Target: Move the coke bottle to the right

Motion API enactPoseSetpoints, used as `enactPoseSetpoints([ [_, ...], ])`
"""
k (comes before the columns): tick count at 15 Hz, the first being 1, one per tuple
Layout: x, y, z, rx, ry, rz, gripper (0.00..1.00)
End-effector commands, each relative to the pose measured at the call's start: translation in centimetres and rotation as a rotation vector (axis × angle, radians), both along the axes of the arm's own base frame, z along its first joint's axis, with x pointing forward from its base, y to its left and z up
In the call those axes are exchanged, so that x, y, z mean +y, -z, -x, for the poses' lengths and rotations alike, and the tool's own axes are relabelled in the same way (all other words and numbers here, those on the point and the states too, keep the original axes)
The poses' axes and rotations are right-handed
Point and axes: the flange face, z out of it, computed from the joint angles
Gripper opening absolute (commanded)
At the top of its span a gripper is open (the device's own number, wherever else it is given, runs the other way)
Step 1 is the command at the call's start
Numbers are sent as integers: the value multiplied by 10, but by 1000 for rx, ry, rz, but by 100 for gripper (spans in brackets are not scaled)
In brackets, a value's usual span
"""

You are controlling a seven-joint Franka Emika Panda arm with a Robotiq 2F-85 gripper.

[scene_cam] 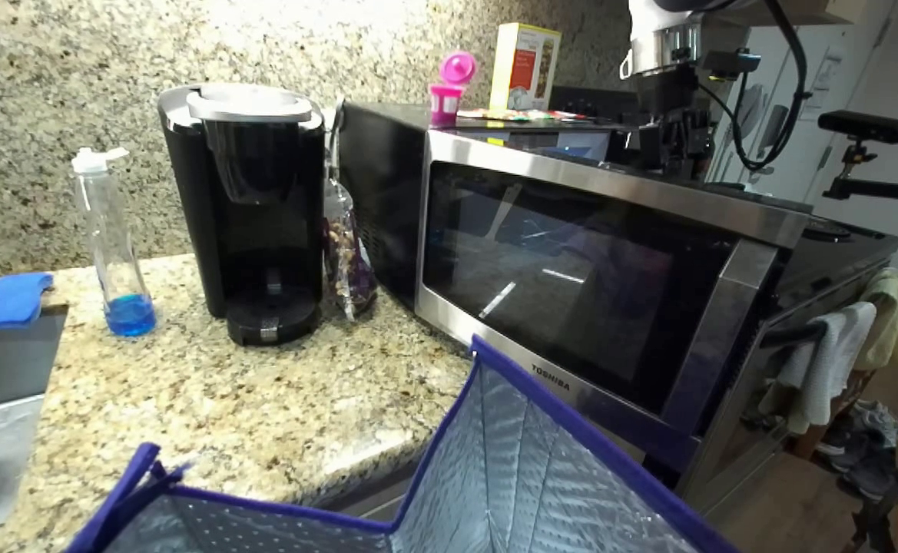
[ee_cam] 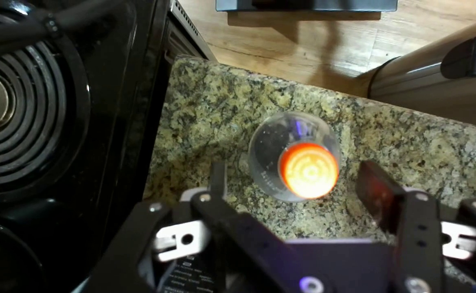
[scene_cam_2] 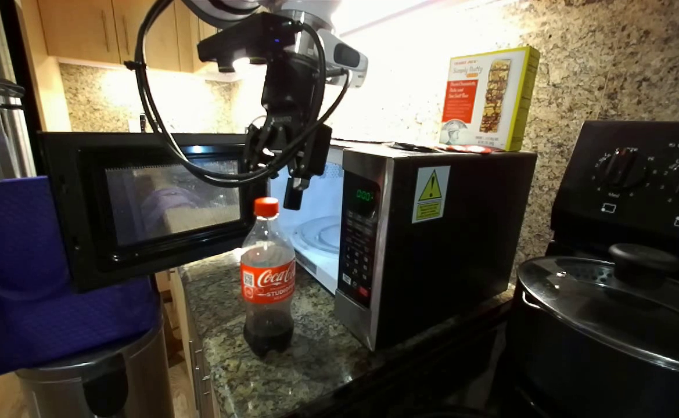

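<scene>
The coke bottle (scene_cam_2: 268, 281) stands upright on the granite counter, in front of the open microwave. It has a red cap, a red label and dark cola in its lower part. In the wrist view the bottle (ee_cam: 267, 154) shows from above, with its cap brightly lit. My gripper (ee_cam: 293, 175) is open, with one finger on each side of the bottle's top and a gap on both sides. In an exterior view the gripper (scene_cam_2: 278, 188) points down, just above and behind the cap. In an exterior view the gripper (scene_cam: 671, 153) shows partly behind the microwave, and the bottle is hidden.
The microwave (scene_cam_2: 449, 244) stands beside the bottle, its door (scene_cam_2: 159, 209) swung open. The stove (ee_cam: 111, 101) borders the counter, with a lidded pot (scene_cam_2: 612, 337) on it. The counter's front edge (ee_cam: 303, 86) is close to the bottle. A purple bag (scene_cam_2: 54, 302) hangs past the door.
</scene>
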Motion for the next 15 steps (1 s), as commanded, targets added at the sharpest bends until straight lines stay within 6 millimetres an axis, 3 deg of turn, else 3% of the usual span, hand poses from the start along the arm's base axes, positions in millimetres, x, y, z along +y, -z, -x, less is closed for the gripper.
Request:
enactPoseSetpoints([
  [1, 4, -16, 8, 9, 41, 5, 100],
  [5, 28, -66, 47, -14, 84, 30, 100],
  [10, 91, -133, 94, -92, 56, 5, 100],
  [12, 116, -147, 108, -137, 44, -28, 100],
  [15, 154, -153, 122, -164, 123, -79, 100],
])
